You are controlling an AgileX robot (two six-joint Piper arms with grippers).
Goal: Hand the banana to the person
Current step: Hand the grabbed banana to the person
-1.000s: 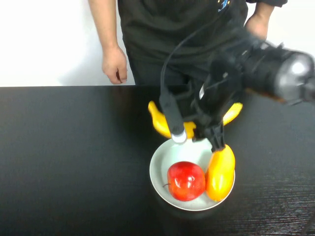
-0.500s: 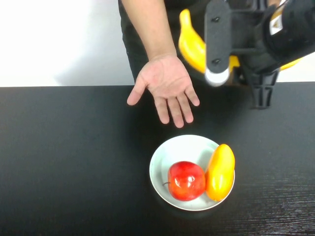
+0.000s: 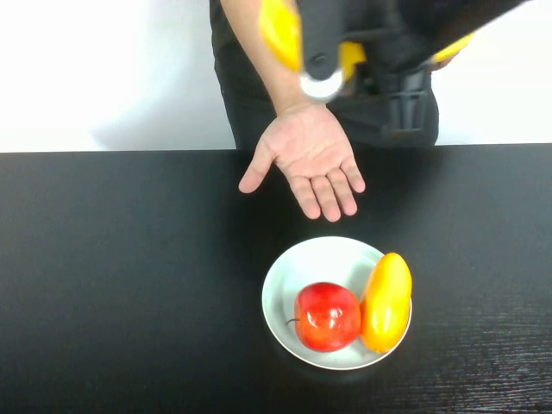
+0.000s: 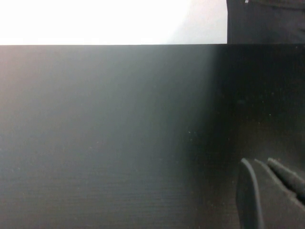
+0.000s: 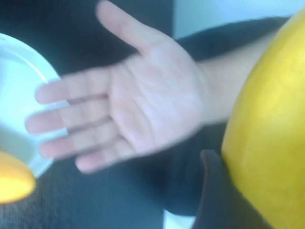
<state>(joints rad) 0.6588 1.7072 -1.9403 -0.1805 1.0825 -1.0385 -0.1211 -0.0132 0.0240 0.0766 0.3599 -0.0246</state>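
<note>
My right gripper (image 3: 373, 59) is high at the back, shut on the long yellow banana (image 3: 281, 29), just above the person's wrist. The person (image 3: 246, 103), in a black T-shirt, stands behind the table and holds an open hand (image 3: 306, 159) palm up over its far edge. In the right wrist view the banana (image 5: 269, 129) fills one side beside a dark finger (image 5: 215, 191), with the open palm (image 5: 128, 109) beneath. My left gripper (image 4: 258, 165) is out of the high view; its wrist view shows it shut and empty, low over bare black table.
A white bowl (image 3: 293, 263) on the black table (image 3: 129, 259) holds a red apple (image 3: 326, 316) and a yellow-orange mango (image 3: 385, 302), just in front of the hand. The bowl's rim (image 5: 21, 81) and the mango (image 5: 13, 183) also show in the right wrist view.
My right gripper lifted the banana off the bowl's far rim and carried it up and left over the hand. The person's hand came from their side out over the table, palm up.
</note>
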